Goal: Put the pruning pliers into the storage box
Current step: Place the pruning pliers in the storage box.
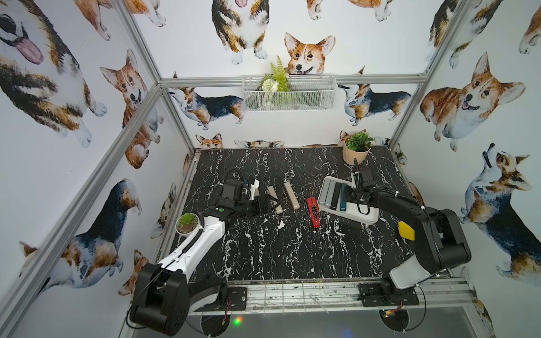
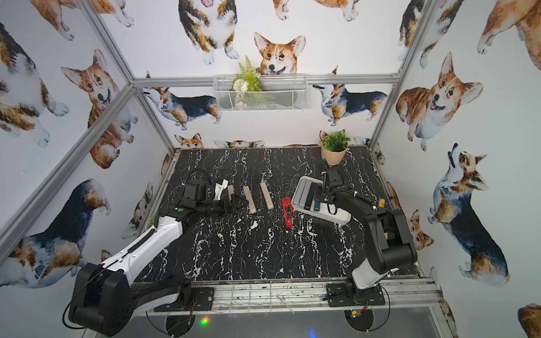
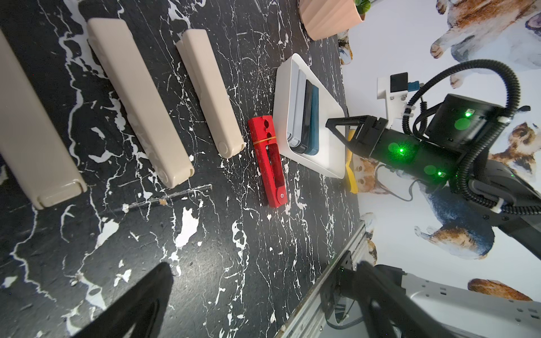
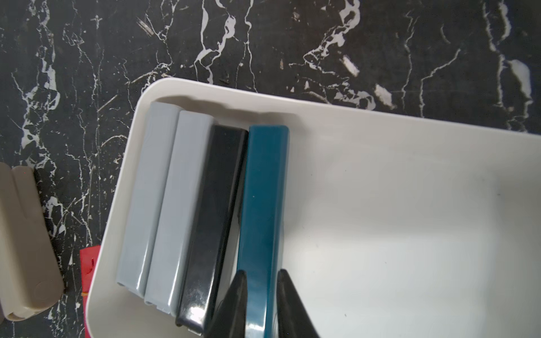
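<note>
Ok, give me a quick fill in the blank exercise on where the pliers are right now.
The storage box holds ____ pliers.
Between the grey pliers and the teal pliers lies a ____ one.
On the table, the pliers nearest the box are ____.
Missing: four; black; red.

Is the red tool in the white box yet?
Out: the red pliers lie on the marble table, just beside the storage box.
</note>
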Controlling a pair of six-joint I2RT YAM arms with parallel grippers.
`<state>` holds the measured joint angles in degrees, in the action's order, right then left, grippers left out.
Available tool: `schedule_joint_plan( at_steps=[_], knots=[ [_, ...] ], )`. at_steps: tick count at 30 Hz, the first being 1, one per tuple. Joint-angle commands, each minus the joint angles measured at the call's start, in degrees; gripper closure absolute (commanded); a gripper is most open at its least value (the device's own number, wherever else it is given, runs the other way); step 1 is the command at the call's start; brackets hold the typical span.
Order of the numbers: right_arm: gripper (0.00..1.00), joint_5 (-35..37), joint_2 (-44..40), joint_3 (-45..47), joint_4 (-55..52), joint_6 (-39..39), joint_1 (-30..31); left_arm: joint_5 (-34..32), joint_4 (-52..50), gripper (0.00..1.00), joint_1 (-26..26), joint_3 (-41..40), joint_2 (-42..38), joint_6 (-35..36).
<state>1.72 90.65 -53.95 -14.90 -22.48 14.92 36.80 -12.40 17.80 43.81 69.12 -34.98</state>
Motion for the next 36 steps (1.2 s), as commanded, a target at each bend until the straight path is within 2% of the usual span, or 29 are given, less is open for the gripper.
schedule_joint_plan(
  at_steps=[1, 4, 5, 36],
  knots=[
    [0.88, 1.09, 1.16, 0.16, -0.46, 0.08, -0.23, 0.45, 1.77, 0.00, -0.02, -0.13, -0.22, 0.00],
    [0.99, 1.18, 2.61, 0.25, 0.03, -0.20, -0.41, 0.46, 1.68, 0.00, 0.01, -0.22, -0.22, 0.09],
    [1.00, 1.27, 2.99, 0.40, 0.28, -0.24, -0.48, 0.47, 1.68, 0.00, 0.03, -0.30, -0.13, 0.12],
    [1.00, -5.03, 8.47, -0.27, 6.09, -0.09, -1.38, 0.47, 3.09, 0.00, -0.01, -1.54, 1.01, -0.22]
  ],
)
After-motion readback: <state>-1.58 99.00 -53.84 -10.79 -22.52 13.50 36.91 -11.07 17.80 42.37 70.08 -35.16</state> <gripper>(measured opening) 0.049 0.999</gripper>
